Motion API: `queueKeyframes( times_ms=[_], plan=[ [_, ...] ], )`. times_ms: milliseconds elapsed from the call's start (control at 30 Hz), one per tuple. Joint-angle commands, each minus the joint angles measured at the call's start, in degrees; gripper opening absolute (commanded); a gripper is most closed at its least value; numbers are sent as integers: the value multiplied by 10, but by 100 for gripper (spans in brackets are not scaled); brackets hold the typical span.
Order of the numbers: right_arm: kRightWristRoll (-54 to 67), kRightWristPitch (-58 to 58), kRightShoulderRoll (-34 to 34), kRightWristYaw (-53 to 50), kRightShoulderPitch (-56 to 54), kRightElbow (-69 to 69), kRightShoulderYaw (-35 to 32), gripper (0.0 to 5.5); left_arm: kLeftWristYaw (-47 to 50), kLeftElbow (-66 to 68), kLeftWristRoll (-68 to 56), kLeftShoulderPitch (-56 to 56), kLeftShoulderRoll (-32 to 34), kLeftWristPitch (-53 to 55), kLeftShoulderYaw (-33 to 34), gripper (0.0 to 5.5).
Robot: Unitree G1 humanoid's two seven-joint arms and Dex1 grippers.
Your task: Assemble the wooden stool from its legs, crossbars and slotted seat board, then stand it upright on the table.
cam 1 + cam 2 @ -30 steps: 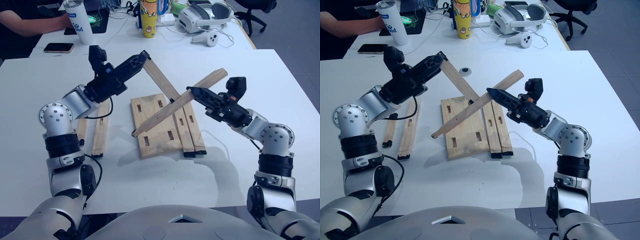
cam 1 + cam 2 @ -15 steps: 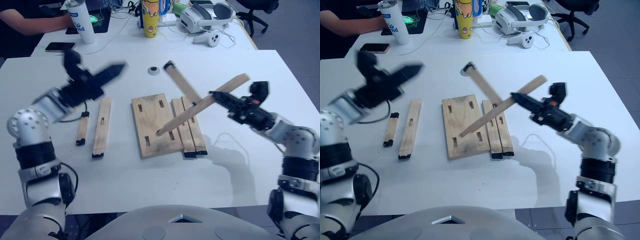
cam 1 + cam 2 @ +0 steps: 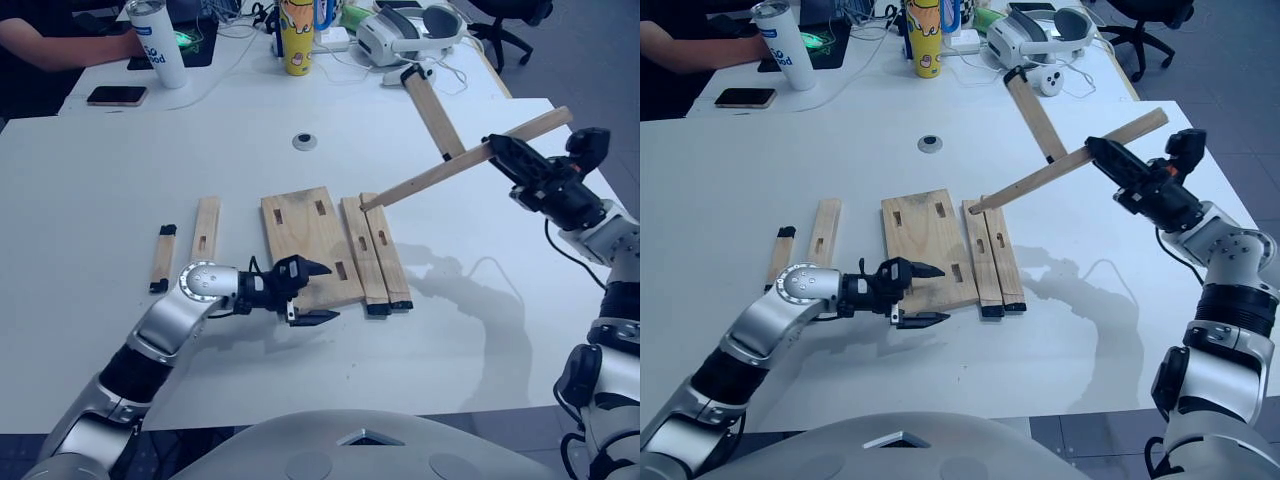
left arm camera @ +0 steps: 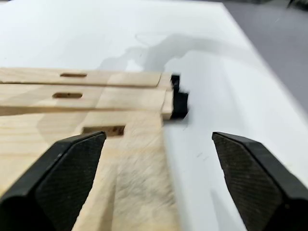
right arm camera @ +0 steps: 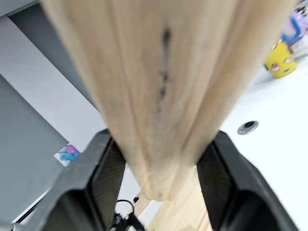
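Note:
The slotted seat board [image 3: 300, 245] lies flat mid-table, with two slotted legs [image 3: 378, 250] side by side against its right edge. My left gripper [image 3: 328, 293] is open, low at the board's near edge [image 4: 130, 192], its fingers [image 4: 62, 178] straddling the corner. My right gripper [image 3: 508, 157] is raised at the right, shut on a long wooden bar [image 3: 440, 170] [image 5: 163, 96]. A second bar [image 3: 433, 112] joins that bar crosswise, and both hang in the air. A slotted crossbar [image 3: 205, 228] and a short piece [image 3: 162, 258] lie at the left.
A small round disc [image 3: 305, 141] sits behind the board. On the back table stand a white tumbler [image 3: 160, 40], a yellow cup [image 3: 297, 35], a phone [image 3: 117, 95] and a headset [image 3: 410, 28]. The table's near right is bare.
My left gripper let go of its bar and dropped from up at the left to the board's near edge. The right arm swung both joined bars farther back and to the right.

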Motion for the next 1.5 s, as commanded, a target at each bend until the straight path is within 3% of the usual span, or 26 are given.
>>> queueKeyframes(
  times_ms=[33, 567, 1067, 1500],
  plan=[
    [-3, -23, 11, 20, -7, -61, 7, 206, 20, 29, 66, 5, 8, -23, -21, 409],
    [-144, -120, 15, 137, -60, -78, 179, 206, -68, 224, 131, -70, 69, -200, -6, 409],
    [-258, -247, 63, 210, -150, 15, 262, 206, -147, 273, 99, -72, 47, -230, -25, 409],
    [-344, -331, 72, 241, -201, 59, 337, 206, -150, 281, 89, -54, 36, -236, -28, 409]
  ],
)
